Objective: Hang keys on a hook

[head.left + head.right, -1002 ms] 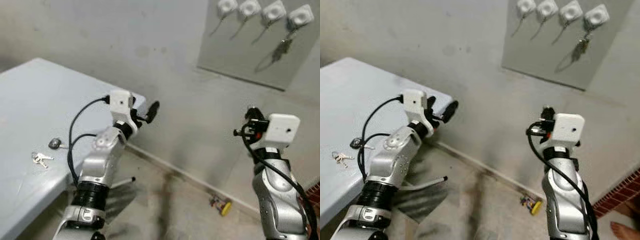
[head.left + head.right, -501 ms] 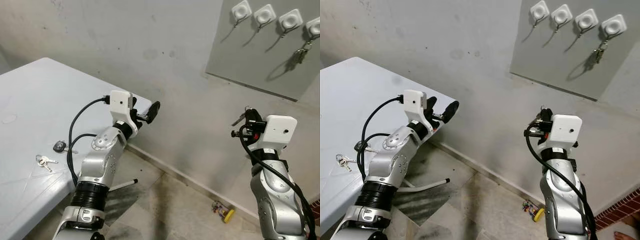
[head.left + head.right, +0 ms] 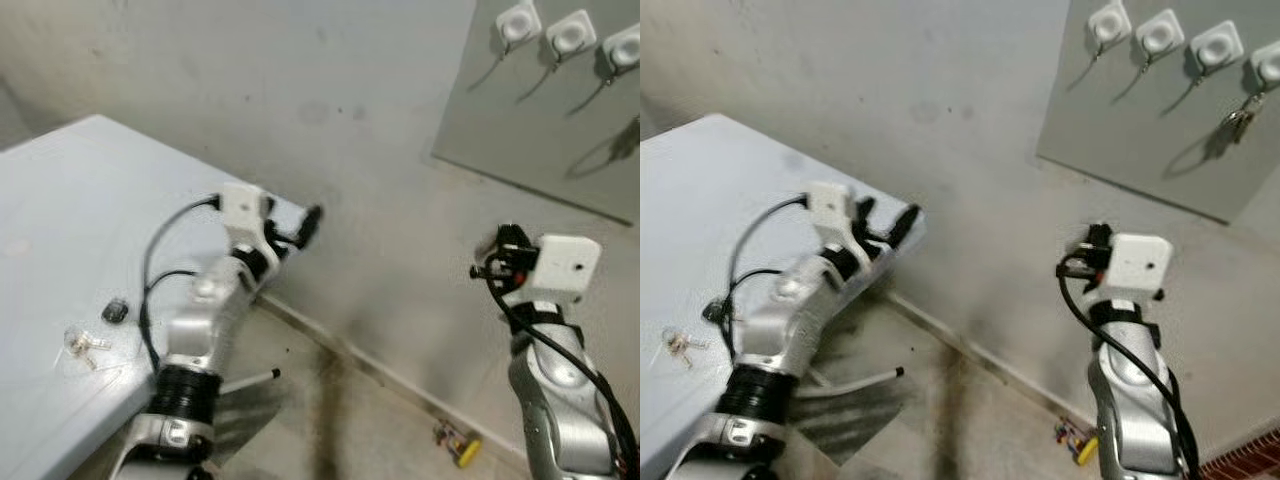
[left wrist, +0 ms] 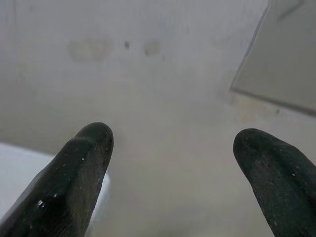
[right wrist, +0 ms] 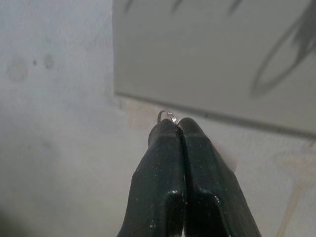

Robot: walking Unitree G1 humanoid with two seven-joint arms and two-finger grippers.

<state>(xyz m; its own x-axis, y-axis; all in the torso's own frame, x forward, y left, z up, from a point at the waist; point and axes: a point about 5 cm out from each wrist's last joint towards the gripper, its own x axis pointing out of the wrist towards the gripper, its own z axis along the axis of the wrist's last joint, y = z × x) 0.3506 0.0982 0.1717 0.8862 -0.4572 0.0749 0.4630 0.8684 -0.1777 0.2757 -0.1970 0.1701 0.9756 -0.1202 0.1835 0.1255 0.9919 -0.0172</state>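
Grey wall board [image 3: 1160, 130] carries 4 hooks [image 3: 1158, 38]; right claw [image 5: 177, 129] pinches key ring [image 5: 166, 115].

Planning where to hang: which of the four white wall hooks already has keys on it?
The rightmost hook, at the frame's edge: keys dangle below it. The other three hold nothing.

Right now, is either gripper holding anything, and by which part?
The right gripper is shut on a key ring, pinched at its lower arc so the loop pokes out past the fingertips; any keys on it are hidden. The left gripper is open and holds nothing.
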